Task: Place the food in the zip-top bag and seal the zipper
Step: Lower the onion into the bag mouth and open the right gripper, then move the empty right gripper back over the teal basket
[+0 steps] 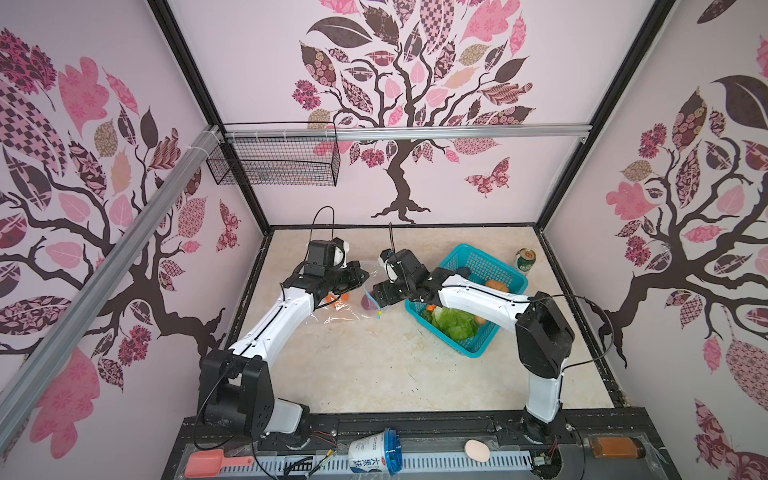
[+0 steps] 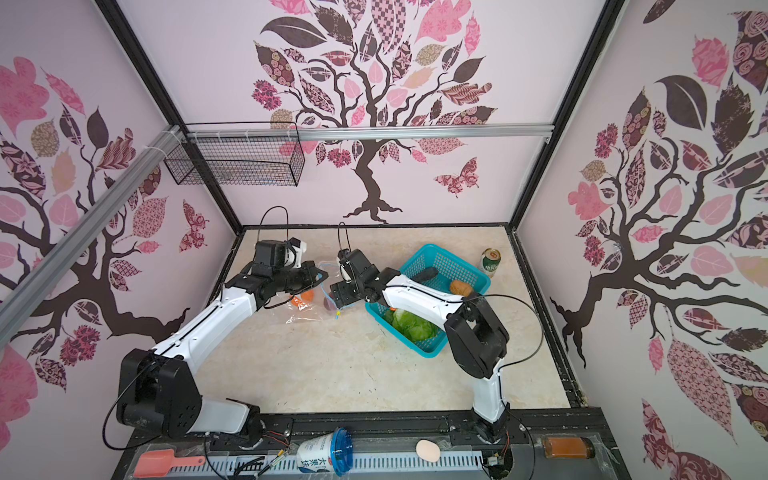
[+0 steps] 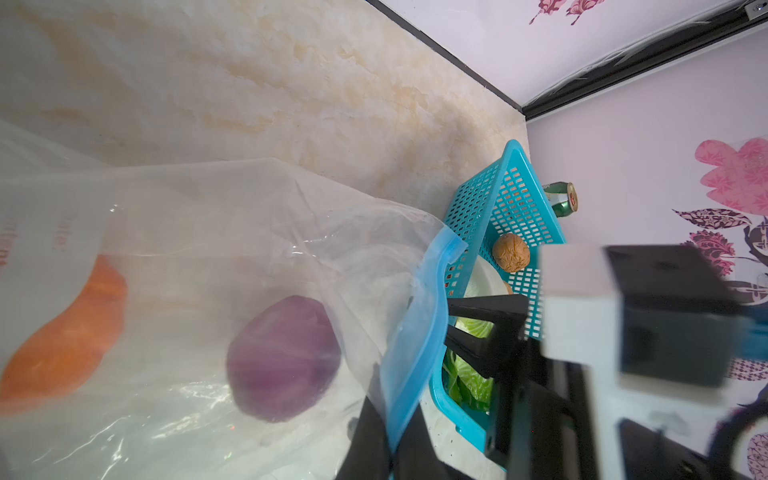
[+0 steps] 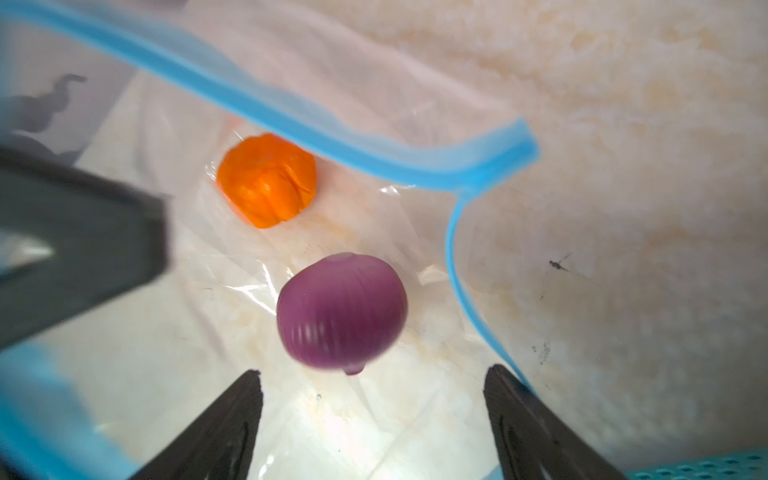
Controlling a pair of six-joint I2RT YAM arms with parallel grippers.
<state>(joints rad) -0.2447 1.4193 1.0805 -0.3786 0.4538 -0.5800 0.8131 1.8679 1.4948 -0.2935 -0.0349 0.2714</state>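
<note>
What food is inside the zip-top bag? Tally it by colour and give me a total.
Orange: 1, the pumpkin
Purple: 1, the onion
Total: 2 pieces in the zip-top bag

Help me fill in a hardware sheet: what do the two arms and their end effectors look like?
The left arm and right arm match: white curved shells between boxy black joint housings, with thin black cables looping alongside. The right end effector has two black, tapered, wedge-shaped fingers; the left end effector is black too.
</note>
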